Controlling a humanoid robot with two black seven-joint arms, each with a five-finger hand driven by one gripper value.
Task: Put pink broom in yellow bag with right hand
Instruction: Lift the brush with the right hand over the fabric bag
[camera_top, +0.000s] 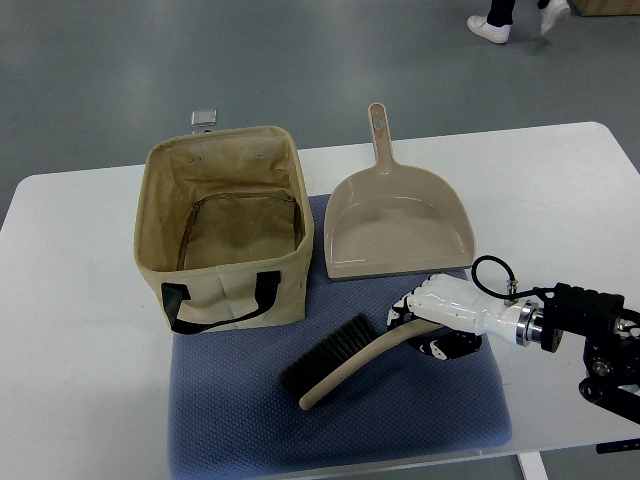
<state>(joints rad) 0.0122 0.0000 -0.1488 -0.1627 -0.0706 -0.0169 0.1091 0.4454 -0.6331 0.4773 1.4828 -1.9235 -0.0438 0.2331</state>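
Note:
The pink broom (340, 365), a small hand brush with black bristles and a curved beige-pink handle, lies on the blue mat (240, 420) in front of the bag. The yellow bag (222, 225) is an open tan fabric tote with black handles, standing upright and empty at the mat's left. My right hand (425, 318) comes in from the right edge and lies over the upper end of the broom handle, its white fingers (412, 305) curled around it. The broom still rests on the mat. The left arm is out of view.
A beige-pink dustpan (395, 225) lies on the blue mat right of the bag, handle pointing away. A black cable (492, 270) loops at my wrist. A person's feet (490, 28) show on the floor at the top right.

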